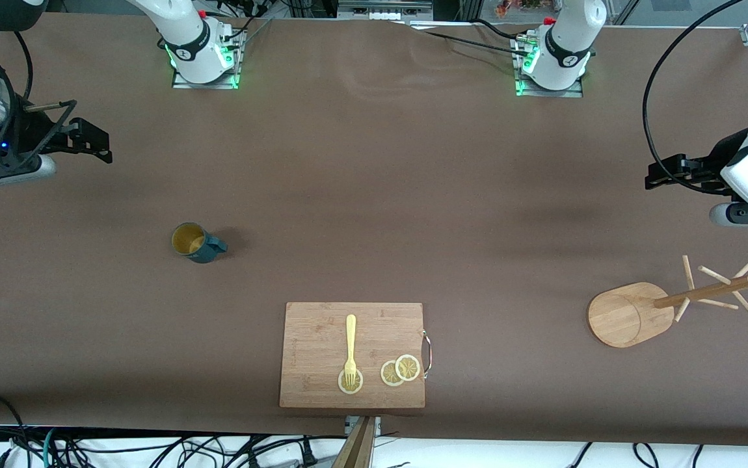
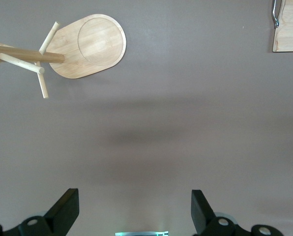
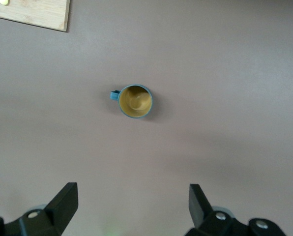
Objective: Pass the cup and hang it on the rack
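Board (image 1: 322, 338); cup (image 1: 196, 242); rack (image 1: 634, 312) upright

my front camera sits high, facing the arm bases, covering the whole tabletop (image 1: 374, 162). both wrist cameras look straight down from well above. left wrist shares the rack (image 2: 87, 46); right wrist shares the cup (image 3: 135, 101).

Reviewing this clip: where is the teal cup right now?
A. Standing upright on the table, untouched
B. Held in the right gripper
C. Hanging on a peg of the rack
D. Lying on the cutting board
A. The cup stands mouth-up on the bare table toward the right arm's end, with the open right gripper apart from it and the rack holding nothing.
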You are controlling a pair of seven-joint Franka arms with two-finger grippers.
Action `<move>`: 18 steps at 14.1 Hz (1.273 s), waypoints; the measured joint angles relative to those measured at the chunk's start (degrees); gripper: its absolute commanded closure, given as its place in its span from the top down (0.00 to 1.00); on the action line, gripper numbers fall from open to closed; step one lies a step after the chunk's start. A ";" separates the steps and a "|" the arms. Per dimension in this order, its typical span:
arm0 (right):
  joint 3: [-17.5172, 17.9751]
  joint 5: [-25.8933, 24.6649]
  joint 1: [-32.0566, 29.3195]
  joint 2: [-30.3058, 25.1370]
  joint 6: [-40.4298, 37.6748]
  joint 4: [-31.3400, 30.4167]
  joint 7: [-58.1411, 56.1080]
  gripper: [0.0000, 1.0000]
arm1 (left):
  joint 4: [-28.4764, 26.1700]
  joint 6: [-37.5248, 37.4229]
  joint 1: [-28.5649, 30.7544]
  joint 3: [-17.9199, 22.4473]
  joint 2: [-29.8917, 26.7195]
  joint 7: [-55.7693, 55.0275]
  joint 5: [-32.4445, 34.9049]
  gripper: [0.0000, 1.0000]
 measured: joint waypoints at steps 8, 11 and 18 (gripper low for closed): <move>0.03 -0.09 0.09 1.04 0.04 -0.20 0.00 1.00 | 0.00 0.00 0.00 0.00 0.00 0.00 0.00 1.00; 0.09 -0.09 0.10 1.09 0.06 -0.41 0.00 1.00 | 0.00 0.00 0.00 0.00 0.00 0.00 0.00 1.00; 0.40 -0.13 0.10 1.00 2.27 -3.50 0.06 1.00 | 0.00 0.00 0.00 0.00 0.00 0.00 0.00 1.00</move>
